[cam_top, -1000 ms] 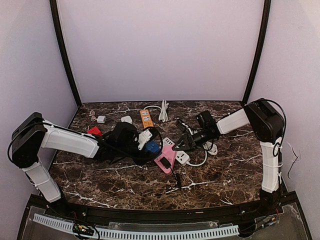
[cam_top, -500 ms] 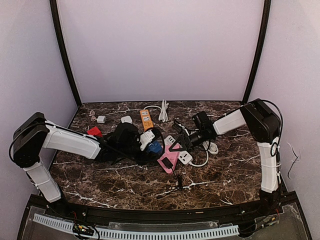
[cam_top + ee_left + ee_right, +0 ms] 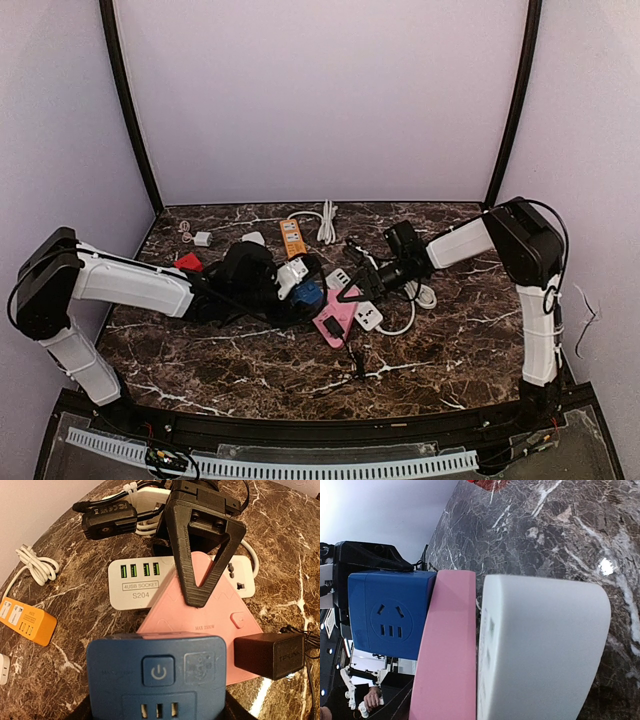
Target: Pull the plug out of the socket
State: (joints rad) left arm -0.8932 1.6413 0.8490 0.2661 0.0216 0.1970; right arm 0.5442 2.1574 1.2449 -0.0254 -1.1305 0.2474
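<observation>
A blue cube socket (image 3: 155,672) with a power button sits between my left gripper's (image 3: 157,711) jaws, which are shut on it; it touches the near edge of the pink triangular socket (image 3: 200,625). A black TP-Link plug (image 3: 270,655) sits in the pink socket's right corner. My right gripper (image 3: 352,290) reaches in from the right. One black finger (image 3: 200,550) lies flat on the pink socket's top; the other finger is hidden. In the right wrist view the pink socket (image 3: 445,645) and a white power strip (image 3: 540,650) fill the jaws, with the blue cube (image 3: 390,612) beyond.
A white four-USB socket (image 3: 140,582) lies under the pink socket's far edge. An orange power strip (image 3: 293,236), a coiled white cable (image 3: 327,222), small white adapters (image 3: 203,239) and a red piece (image 3: 188,262) lie at the back left. A black cord (image 3: 350,365) trails forward.
My right gripper has barely moved and is still over the pink socket, and the socket and white strip are in about the same place. My left gripper still holds the blue cube in about the same place.
</observation>
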